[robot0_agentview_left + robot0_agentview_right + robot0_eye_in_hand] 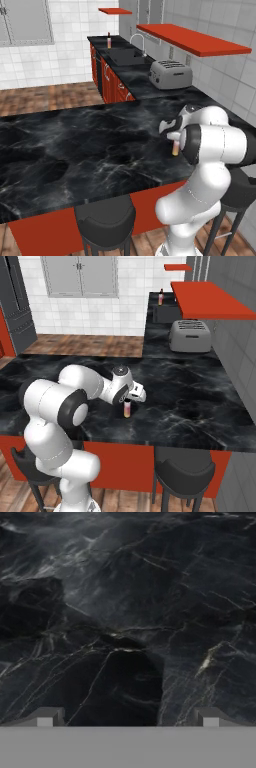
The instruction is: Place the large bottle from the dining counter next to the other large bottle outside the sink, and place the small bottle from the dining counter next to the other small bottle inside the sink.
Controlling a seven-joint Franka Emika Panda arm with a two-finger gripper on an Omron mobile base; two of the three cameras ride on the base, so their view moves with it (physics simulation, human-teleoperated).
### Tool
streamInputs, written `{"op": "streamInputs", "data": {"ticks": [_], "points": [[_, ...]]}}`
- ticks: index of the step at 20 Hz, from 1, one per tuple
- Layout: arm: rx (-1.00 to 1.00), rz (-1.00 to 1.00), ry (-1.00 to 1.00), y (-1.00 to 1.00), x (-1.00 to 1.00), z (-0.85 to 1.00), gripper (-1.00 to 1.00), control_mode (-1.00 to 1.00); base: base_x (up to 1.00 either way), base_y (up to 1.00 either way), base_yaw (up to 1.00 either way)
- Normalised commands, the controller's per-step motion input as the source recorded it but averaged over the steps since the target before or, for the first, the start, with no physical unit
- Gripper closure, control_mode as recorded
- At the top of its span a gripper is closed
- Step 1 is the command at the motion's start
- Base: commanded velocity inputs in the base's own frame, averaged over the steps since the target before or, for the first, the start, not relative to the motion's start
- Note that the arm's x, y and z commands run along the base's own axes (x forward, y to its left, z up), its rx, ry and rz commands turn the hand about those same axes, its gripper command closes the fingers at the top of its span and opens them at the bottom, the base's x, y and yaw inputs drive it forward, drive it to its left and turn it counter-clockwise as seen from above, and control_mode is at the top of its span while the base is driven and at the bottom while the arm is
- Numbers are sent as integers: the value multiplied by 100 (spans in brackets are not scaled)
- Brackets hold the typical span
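Observation:
A slim bottle (127, 409) with an orange-pink body stands upright on the black marble dining counter (200, 406). It is also partly seen behind my arm as the bottle (175, 148); I cannot tell whether it is the large or the small one. My gripper (133, 399) hangs just above and beside it, seen in the left base view as the gripper (171, 138). In the hand view the gripper (127, 718) is open, with only marble between its fingertips (47, 717). Far back, another bottle (161, 298) stands on the counter beside the sink (165, 314).
A silver toaster (190, 336) sits on the side counter between the dining counter and the sink (125, 56). Red shelves (212, 301) jut from the wall above it. Black stools (105, 222) stand under the counter's near edge.

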Motion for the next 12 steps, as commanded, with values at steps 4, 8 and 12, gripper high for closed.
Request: {"op": "streamInputs", "data": {"ticks": [4, 8, 12], "points": [[0, 0, 5, 0, 3, -28, -100, -100, 0, 0, 0], [0, 0, 5, 0, 1, -36, -100, -100, 0, 0, 0], [1, 0, 4, 5, 0, -39, -100, -100, 0, 0, 0]]}}
